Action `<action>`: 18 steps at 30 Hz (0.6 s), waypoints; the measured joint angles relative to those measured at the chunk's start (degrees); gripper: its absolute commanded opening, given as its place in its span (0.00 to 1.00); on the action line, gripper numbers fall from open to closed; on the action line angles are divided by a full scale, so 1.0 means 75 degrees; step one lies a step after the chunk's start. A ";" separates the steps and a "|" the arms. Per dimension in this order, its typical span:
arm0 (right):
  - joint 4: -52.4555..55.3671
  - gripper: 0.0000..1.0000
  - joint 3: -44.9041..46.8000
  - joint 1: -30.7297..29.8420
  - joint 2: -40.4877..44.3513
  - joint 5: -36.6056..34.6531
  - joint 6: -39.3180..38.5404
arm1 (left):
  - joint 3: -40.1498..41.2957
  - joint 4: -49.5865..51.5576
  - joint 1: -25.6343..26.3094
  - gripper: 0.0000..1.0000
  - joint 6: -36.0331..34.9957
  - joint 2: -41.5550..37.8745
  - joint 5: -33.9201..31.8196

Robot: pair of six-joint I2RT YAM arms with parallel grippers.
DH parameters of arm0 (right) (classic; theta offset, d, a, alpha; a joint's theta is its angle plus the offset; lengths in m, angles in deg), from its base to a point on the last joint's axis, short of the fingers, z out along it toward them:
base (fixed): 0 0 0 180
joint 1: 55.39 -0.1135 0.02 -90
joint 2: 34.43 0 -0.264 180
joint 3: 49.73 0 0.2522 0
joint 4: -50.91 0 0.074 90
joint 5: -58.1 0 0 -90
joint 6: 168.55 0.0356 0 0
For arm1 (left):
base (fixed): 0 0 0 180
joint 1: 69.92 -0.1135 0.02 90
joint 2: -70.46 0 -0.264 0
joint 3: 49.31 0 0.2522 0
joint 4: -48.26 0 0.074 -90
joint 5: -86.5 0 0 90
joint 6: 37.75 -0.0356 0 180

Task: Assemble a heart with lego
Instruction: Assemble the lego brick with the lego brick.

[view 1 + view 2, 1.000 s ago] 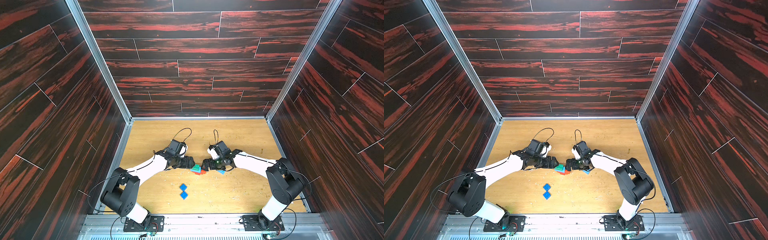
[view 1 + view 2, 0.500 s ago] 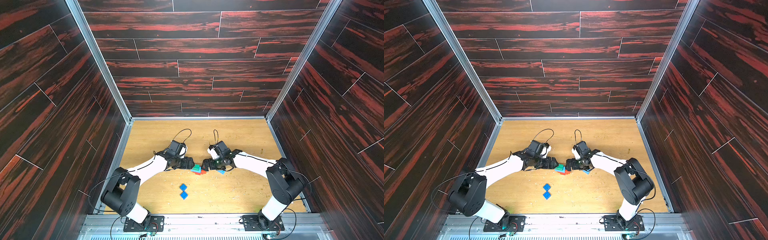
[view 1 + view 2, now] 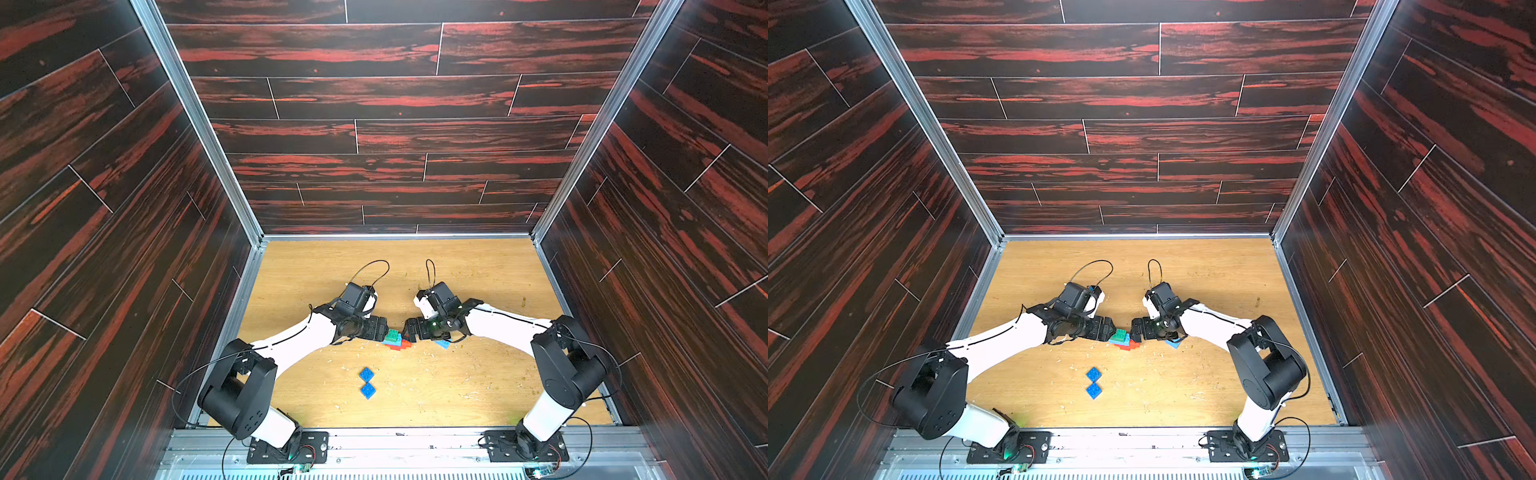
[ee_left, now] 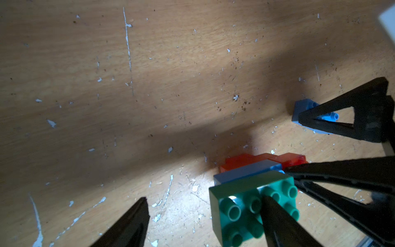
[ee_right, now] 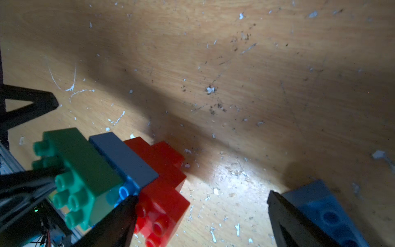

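The heart [image 3: 395, 340] is a small stack of green, light blue and red-orange lego standing upright on the wooden table [image 3: 478, 395], seen in both top views [image 3: 1123, 338]. My left gripper [image 4: 205, 198] is open; one finger [image 4: 277, 220] lies across the green brick's [image 4: 239, 205] studded face and the other stands well clear. My right gripper [image 5: 201, 195] is open too, one finger [image 5: 119, 218] against the stack by the red bricks [image 5: 162, 184]. A loose light blue brick [image 5: 324, 209] lies behind its other finger. Both grippers meet at the stack [image 3: 384, 331] [image 3: 409, 332].
Two dark blue square bricks [image 3: 366, 374] [image 3: 368, 391] lie flat nearer the front edge, apart from the arms. The loose light blue brick [image 3: 443, 343] sits under the right wrist. Dark panelled walls [image 3: 166, 291] close in the table on three sides.
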 measured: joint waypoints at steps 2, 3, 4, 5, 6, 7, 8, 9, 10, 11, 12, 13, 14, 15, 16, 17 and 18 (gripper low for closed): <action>0.0017 0.98 -0.0015 -0.0006 0.0000 -0.0023 0.0000 | 0.0052 -0.0038 0.0009 0.85 0.0038 -0.0023 -0.0017; 0.0023 0.98 -0.0020 -0.0009 -0.0003 -0.0032 0.0000 | 0.0090 -0.0061 0.0012 0.85 0.0073 -0.0044 -0.0029; 0.0026 0.98 -0.0023 -0.0012 -0.0003 -0.0041 0.0000 | 0.0137 -0.0102 0.0020 0.85 0.0131 -0.0070 -0.0058; 0.0038 0.98 -0.0032 -0.0017 -0.0003 -0.0055 0.0000 | 0.0169 -0.0134 0.0029 0.85 0.0198 -0.0085 -0.0070; 0.0047 0.98 -0.0038 -0.0020 -0.0003 -0.0070 0.0000 | 0.0181 -0.0146 0.0035 0.85 0.0265 -0.0087 -0.0073; 0.0052 0.98 -0.0038 -0.0023 -0.0003 -0.0082 0.0000 | 0.0187 -0.0149 0.0035 0.84 0.0344 -0.0087 -0.0070; 0.0052 0.98 -0.0038 -0.0029 -0.0003 -0.0093 0.0000 | 0.0201 -0.0160 0.0038 0.84 0.0431 -0.0087 -0.0058; 0.0055 0.98 -0.0038 -0.0035 -0.0003 -0.0108 0.0000 | 0.0236 -0.0195 0.0038 0.84 0.0510 -0.0090 -0.0050; 0.0052 0.98 -0.0038 -0.0041 -0.0003 -0.0119 0.0000 | 0.0291 -0.0248 0.0041 0.84 0.0603 -0.0117 -0.0052; 0.0050 0.98 -0.0038 -0.0041 -0.0003 -0.0125 0.0003 | 0.0350 -0.0300 0.0044 0.84 0.0691 -0.0140 -0.0055; 0.0047 0.98 -0.0038 -0.0041 -0.0003 -0.0134 0.0003 | 0.0405 -0.0356 0.0050 0.84 0.0758 -0.0169 -0.0055; 0.0041 0.98 -0.0038 -0.0041 -0.0003 -0.0143 0.0006 | 0.0466 -0.0417 0.0058 0.83 0.0825 -0.0198 -0.0058; 0.0032 0.98 -0.0038 -0.0047 -0.0003 -0.0149 0.0009 | 0.0516 -0.0469 0.0073 0.83 0.0871 -0.0224 -0.0082; 0.0017 0.98 -0.0038 -0.0050 -0.0003 -0.0160 0.0020 | 0.0548 -0.0498 0.0108 0.83 0.0903 -0.0259 -0.0131; 0.0012 0.98 -0.0038 -0.0052 -0.0003 -0.0178 0.0023 | 0.0554 -0.0501 0.0169 0.83 0.0927 -0.0271 -0.0216; 0.0017 0.98 -0.0038 -0.0055 -0.0003 -0.0184 0.0026 | 0.0545 -0.0495 0.0242 0.83 0.0933 -0.0271 -0.0338; 0.0015 0.98 -0.0038 -0.0055 -0.0003 -0.0187 0.0026 | 0.0533 -0.0475 0.0338 0.83 0.0933 -0.0283 -0.0513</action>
